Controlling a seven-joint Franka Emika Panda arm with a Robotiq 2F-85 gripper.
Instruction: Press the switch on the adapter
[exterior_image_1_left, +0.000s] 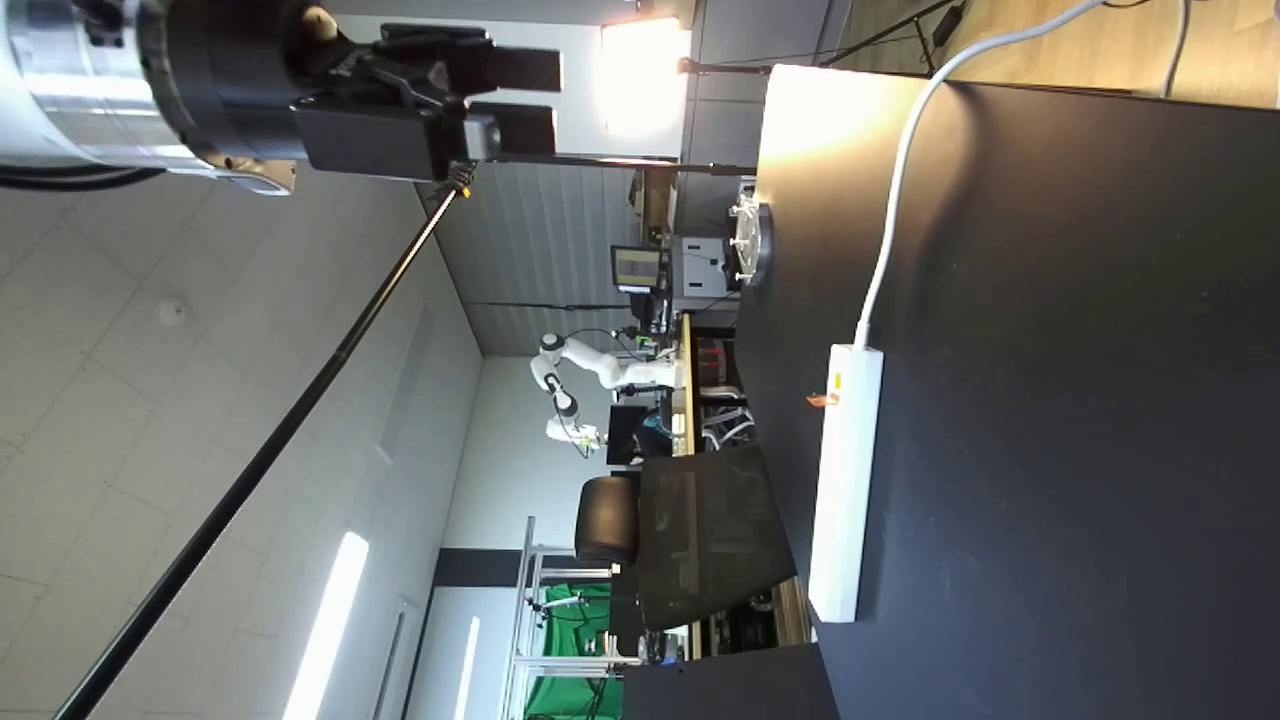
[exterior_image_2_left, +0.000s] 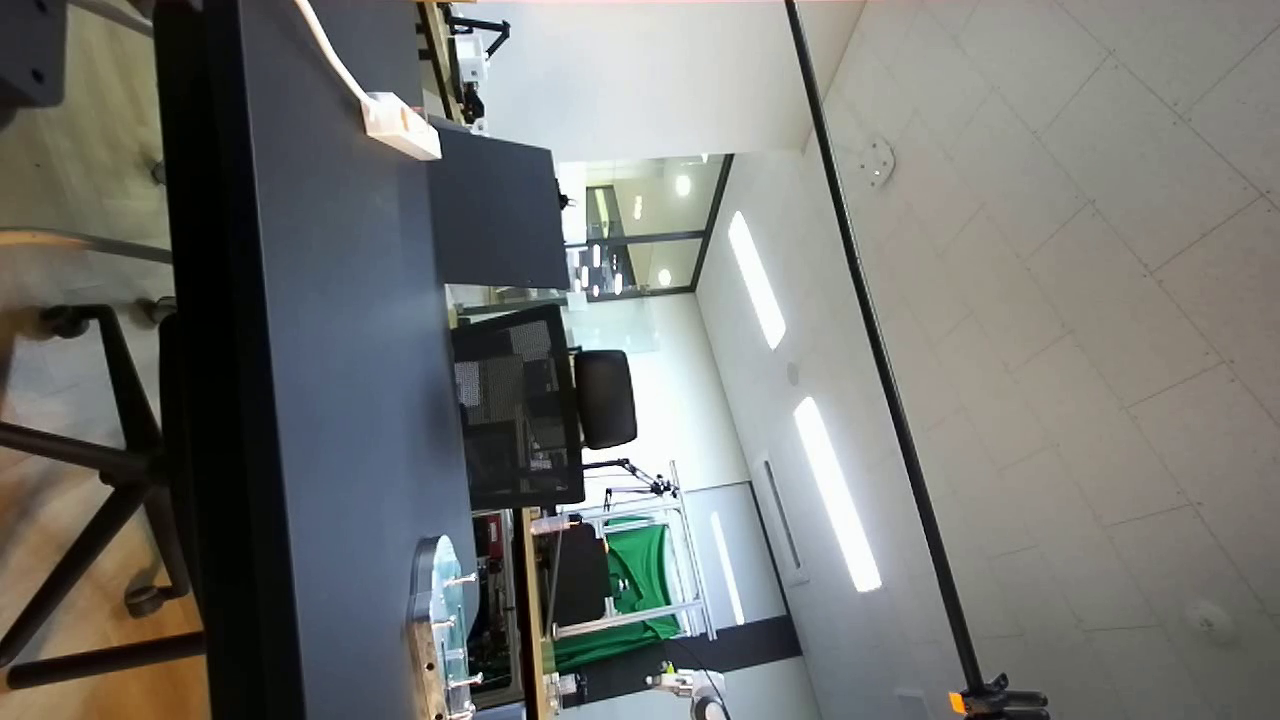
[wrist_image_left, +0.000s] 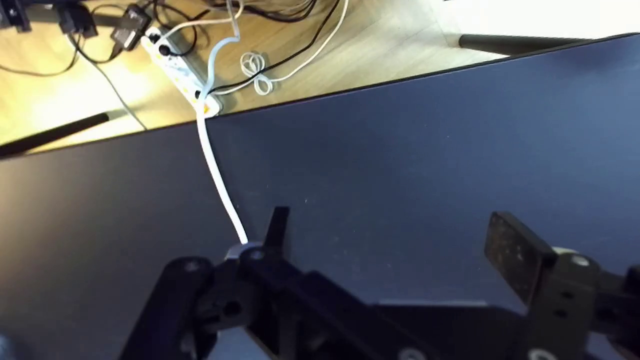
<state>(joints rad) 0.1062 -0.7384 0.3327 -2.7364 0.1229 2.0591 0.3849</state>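
The adapter (exterior_image_1_left: 845, 490) is a long white power strip lying on the black table. It also shows in an exterior view (exterior_image_2_left: 402, 126). An orange switch (exterior_image_1_left: 822, 400) sticks out from its face near the cable end. A thick white cable (exterior_image_1_left: 893, 220) leaves that end; the cable (wrist_image_left: 218, 175) also shows in the wrist view. My gripper (exterior_image_1_left: 558, 100) is high above the table and apart from the adapter. In the wrist view my gripper (wrist_image_left: 391, 214) is wide open with nothing between the fingers. The gripper body hides the adapter and switch there.
Both exterior views are turned sideways. A clear round plate with upright pegs (exterior_image_2_left: 448, 620) stands on the table (exterior_image_2_left: 350, 350). A black pole (exterior_image_1_left: 260, 450) crosses an exterior view. Another power strip (wrist_image_left: 180, 72) with cables lies on the floor past the table edge. Chairs stand beyond the table.
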